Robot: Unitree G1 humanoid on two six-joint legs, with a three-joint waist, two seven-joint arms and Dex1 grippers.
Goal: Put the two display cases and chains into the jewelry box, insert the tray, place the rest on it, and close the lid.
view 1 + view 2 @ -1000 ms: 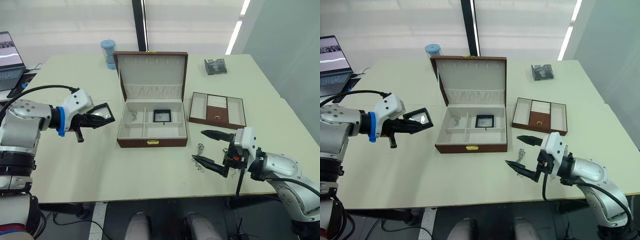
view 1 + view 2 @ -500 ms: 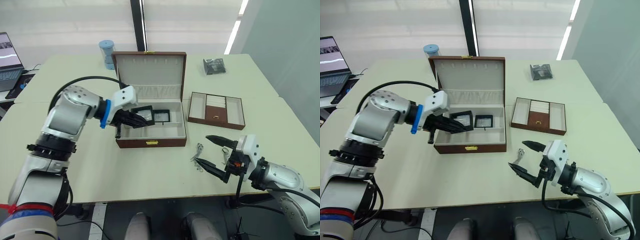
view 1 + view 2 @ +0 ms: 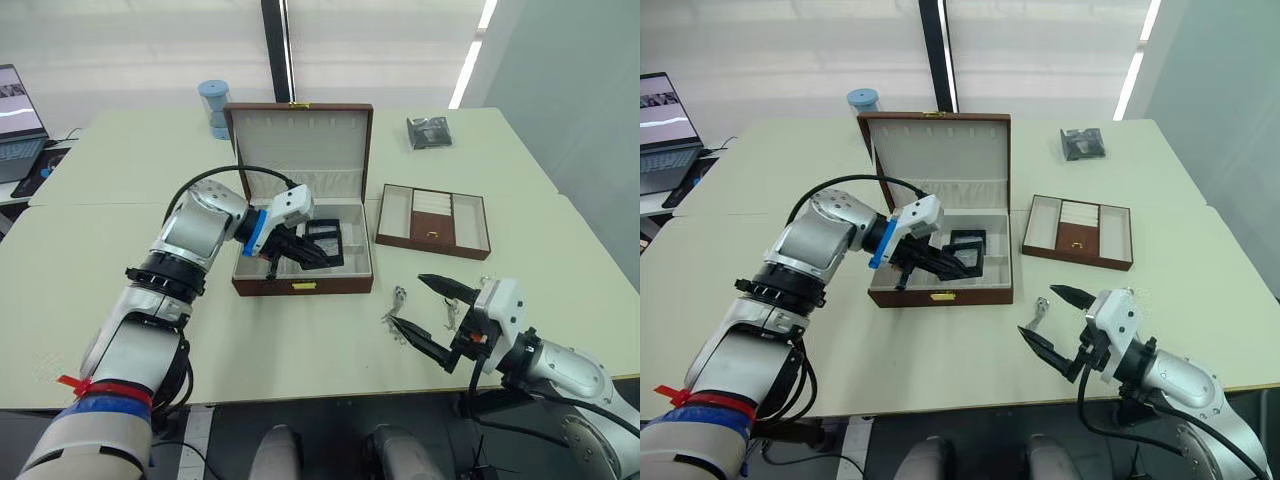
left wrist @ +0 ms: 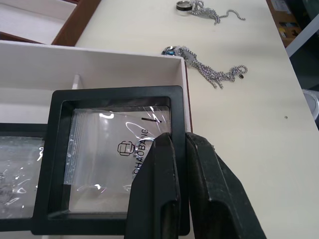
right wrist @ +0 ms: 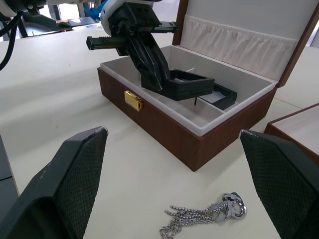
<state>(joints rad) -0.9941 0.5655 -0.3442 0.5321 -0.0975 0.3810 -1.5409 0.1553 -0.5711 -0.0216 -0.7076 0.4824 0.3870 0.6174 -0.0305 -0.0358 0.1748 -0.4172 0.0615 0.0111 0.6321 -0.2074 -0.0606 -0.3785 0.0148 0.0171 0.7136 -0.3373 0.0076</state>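
The jewelry box (image 3: 300, 286) stands open at the table's middle, its lid (image 3: 300, 140) upright. My left gripper (image 4: 177, 142) is shut on the frame of one display case (image 4: 109, 154), holding it tilted just above the box's front right compartment. The other display case (image 3: 322, 229) lies inside the box behind it. Silvery chains (image 3: 398, 299) lie on the table to the right of the box, also seen as chains (image 5: 199, 216) in the right wrist view. My right gripper (image 3: 405, 300) hovers open beside those chains. The tray (image 3: 433, 220) sits to the right of the box.
A dark crinkly packet (image 3: 430, 131) lies at the back right. A blue cylinder (image 3: 214, 108) stands behind the box's left corner. A laptop (image 3: 18, 120) sits at the far left edge. A ring and a second chain bundle (image 4: 209, 9) lie past the first chains.
My left gripper carried the display case from the left side of the table into the box and over to its right compartment. The right gripper stayed open near the chains.
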